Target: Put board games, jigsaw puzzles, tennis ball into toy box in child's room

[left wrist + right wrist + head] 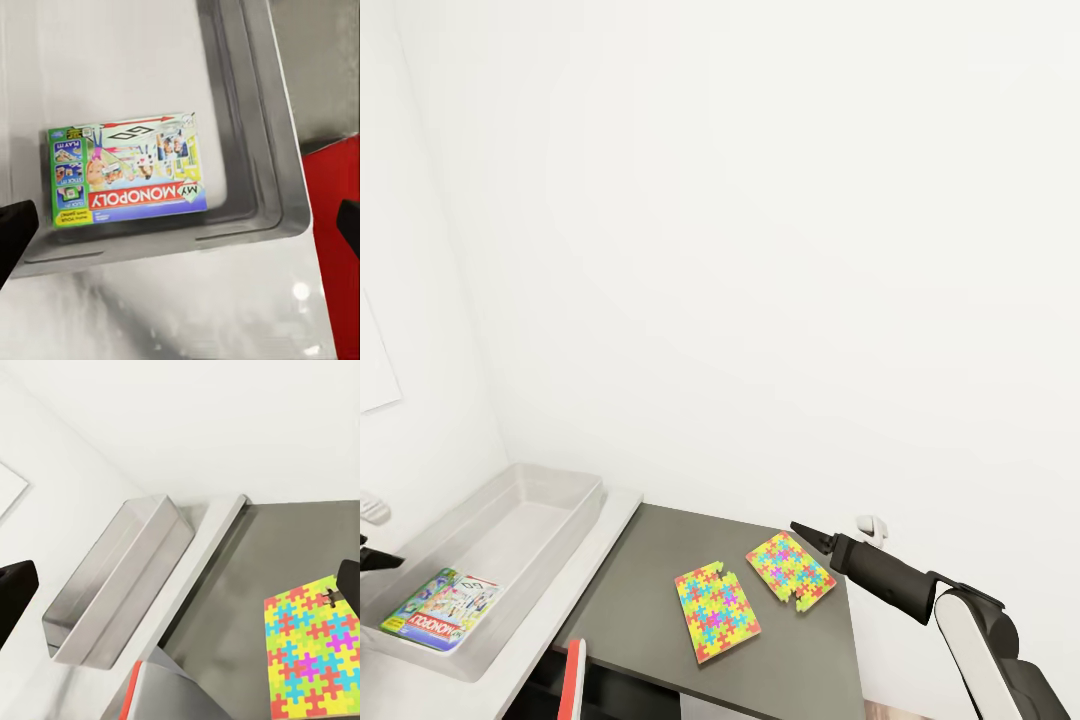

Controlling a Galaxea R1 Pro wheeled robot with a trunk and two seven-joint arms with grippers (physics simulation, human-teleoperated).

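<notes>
The toy box (510, 520) stands on the higher white counter, far to the left of the right pincer (805, 532), and one board game (445, 608) lies inside it at the near end, below the left pincer (180, 232). The two jigsaw puzzles lie side by side on the lower top (660, 560). One puzzle (790, 570) lies just under and left of the right pincer, and the other puzzle (717, 612) is further left and nearer to the robot.

Multicoloured jigsaw puzzles (718, 612) on dark grey top (660, 560); pale grey toy box (550, 490).
</notes>
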